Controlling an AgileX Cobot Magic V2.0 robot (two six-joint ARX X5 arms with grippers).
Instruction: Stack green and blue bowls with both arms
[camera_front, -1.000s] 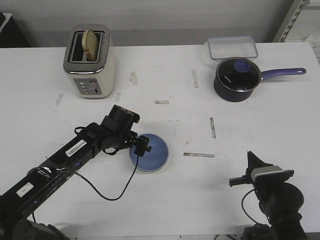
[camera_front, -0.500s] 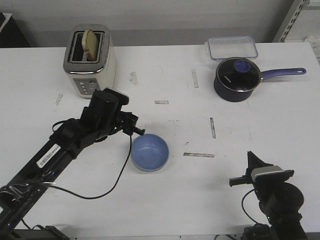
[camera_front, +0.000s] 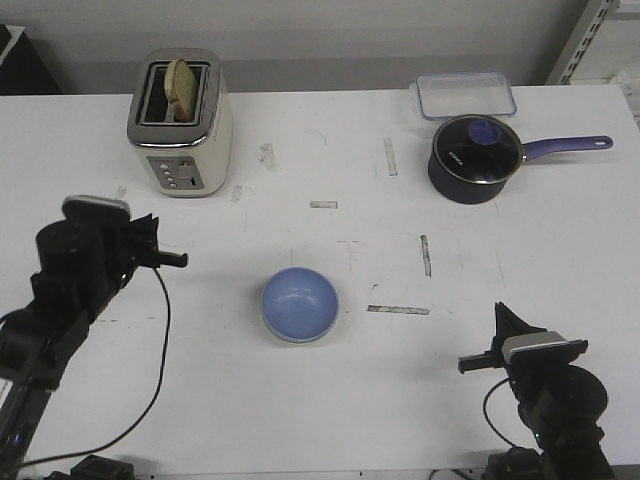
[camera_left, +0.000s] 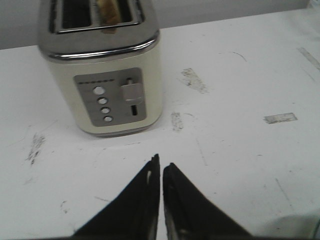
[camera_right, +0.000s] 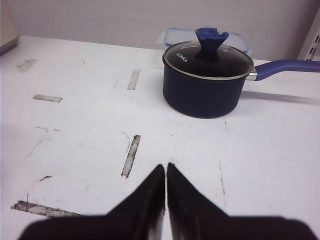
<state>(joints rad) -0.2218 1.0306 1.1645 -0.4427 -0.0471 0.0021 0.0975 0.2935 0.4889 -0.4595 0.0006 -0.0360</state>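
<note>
Front view showed the blue bowl (camera_front: 300, 304) sitting upright near the middle of the white counter (camera_front: 330, 400), with a pale rim just visible beneath its edge (whether that was the green bowl nested under it could not be told). No arm touched it. The left gripper (camera_front: 180, 260) hung over the counter's left side, well apart from the bowl and in front of the cream toaster (camera_front: 180, 122), which held a slice of bread (camera_front: 179, 88). In the left wrist view its fingers (camera_left: 145, 200) were pressed together and held nothing. The right gripper (camera_front: 468, 364) sat low at the near right edge; in the right wrist view its fingers (camera_right: 150, 195) were likewise closed on nothing, pointing toward the navy saucepan (camera_right: 206, 80). A clear lidded container (camera_front: 466, 95) lay just behind that saucepan.
</note>
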